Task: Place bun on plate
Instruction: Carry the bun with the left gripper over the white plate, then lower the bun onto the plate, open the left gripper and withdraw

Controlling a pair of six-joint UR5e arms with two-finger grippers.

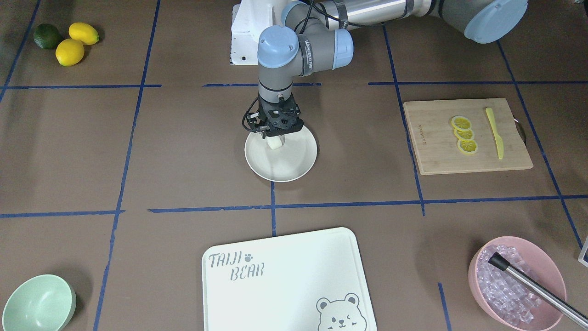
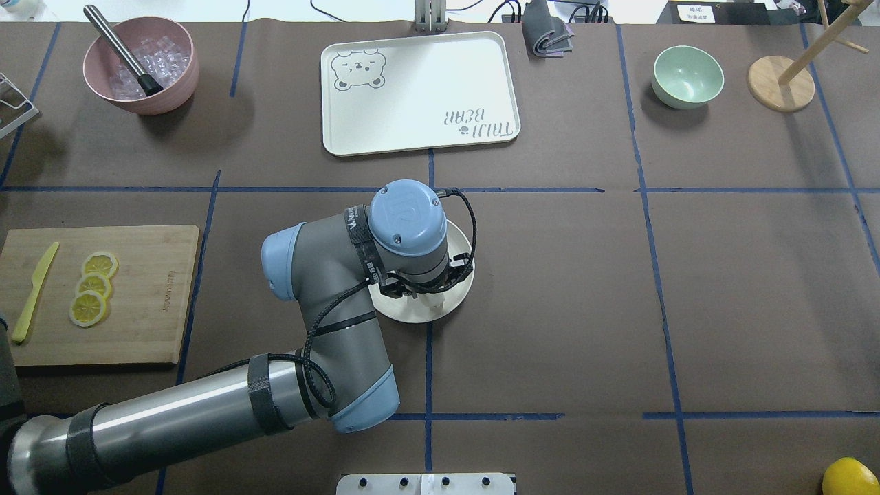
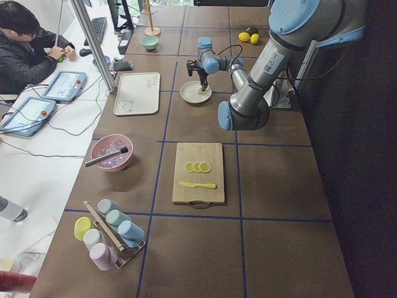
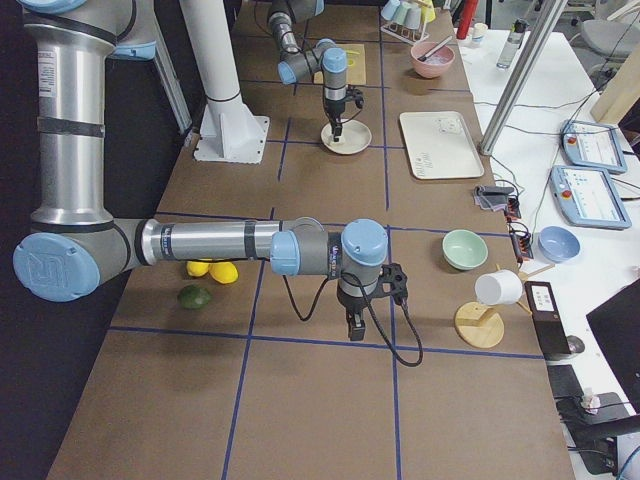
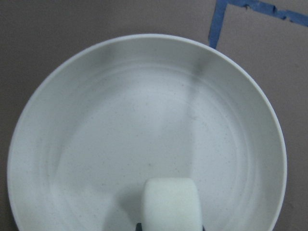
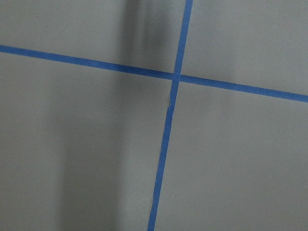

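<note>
The cream-white plate [image 1: 281,168] lies at the middle of the table, and it fills the left wrist view [image 5: 144,115]. My left gripper [image 1: 274,139] points straight down over the plate's robot-side half, opening around the bun [image 1: 274,144]. In the left wrist view the bun [image 5: 171,203] is a smooth white lump low over the plate's surface at the bottom edge; I cannot tell whether it touches the plate. The right gripper [image 4: 355,325] hangs above bare table far from the plate, and I cannot tell whether it is open or shut.
A wooden board [image 1: 429,147] holds lemon slices [image 1: 464,134] and a yellow knife [image 1: 494,133]. The bear-printed board [image 1: 275,285], a pink bowl of ice [image 1: 517,280], a mint bowl [image 1: 39,303] and lemons [image 1: 70,51] lie around. A person [image 3: 25,49] sits beyond the table.
</note>
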